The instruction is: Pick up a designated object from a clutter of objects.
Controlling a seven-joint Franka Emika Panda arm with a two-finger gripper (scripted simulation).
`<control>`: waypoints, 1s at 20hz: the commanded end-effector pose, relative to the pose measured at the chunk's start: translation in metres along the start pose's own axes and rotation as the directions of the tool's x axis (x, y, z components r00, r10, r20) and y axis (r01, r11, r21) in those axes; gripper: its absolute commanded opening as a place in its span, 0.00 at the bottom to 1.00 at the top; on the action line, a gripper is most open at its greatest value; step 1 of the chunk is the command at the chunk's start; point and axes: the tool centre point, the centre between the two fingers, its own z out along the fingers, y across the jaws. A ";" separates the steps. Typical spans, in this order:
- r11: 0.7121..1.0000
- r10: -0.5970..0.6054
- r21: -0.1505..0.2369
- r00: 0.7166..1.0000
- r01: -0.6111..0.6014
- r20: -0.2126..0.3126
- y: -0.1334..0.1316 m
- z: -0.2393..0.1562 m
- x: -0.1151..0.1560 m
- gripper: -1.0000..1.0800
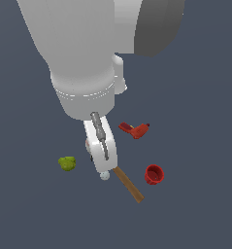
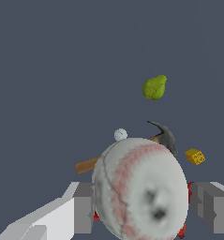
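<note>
The baseball (image 2: 141, 192), white with red stitching, fills the space between my two fingers in the wrist view. My gripper (image 2: 140, 206) is shut on it, one grey finger (image 2: 83, 206) pressing each side. In the exterior view the hand (image 1: 102, 146) hides the fingers, and only a sliver of the baseball (image 1: 88, 145) shows at its edge. The other clutter looks small and lies well beyond the held ball.
A wooden-handled hammer (image 1: 128, 185) lies by a small white ball (image 1: 104, 175), with a red cup (image 1: 154, 174) on the exterior view's right. A red drill shape (image 1: 135, 130) lies farther back, a green lump (image 1: 67, 163) on the left. A tiny yellow cube (image 2: 195, 156) shows near the hammer head (image 2: 165, 137).
</note>
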 end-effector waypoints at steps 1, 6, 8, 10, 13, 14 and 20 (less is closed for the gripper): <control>1.000 0.000 0.000 1.000 0.000 0.000 -0.004 -0.025 -0.013 0.00; 1.000 -0.001 -0.003 1.000 0.001 0.003 -0.013 -0.065 -0.037 0.00; 1.000 -0.001 -0.004 1.000 0.001 0.004 -0.016 -0.078 -0.044 0.00; 1.000 -0.001 -0.004 1.000 0.001 0.005 -0.018 -0.088 -0.049 0.00; 1.000 -0.002 -0.005 1.000 0.002 0.005 -0.021 -0.099 -0.056 0.00; 1.000 -0.002 -0.005 1.000 0.002 0.005 -0.022 -0.103 -0.057 0.00; 1.000 -0.002 -0.006 1.000 0.002 0.007 -0.025 -0.113 -0.063 0.00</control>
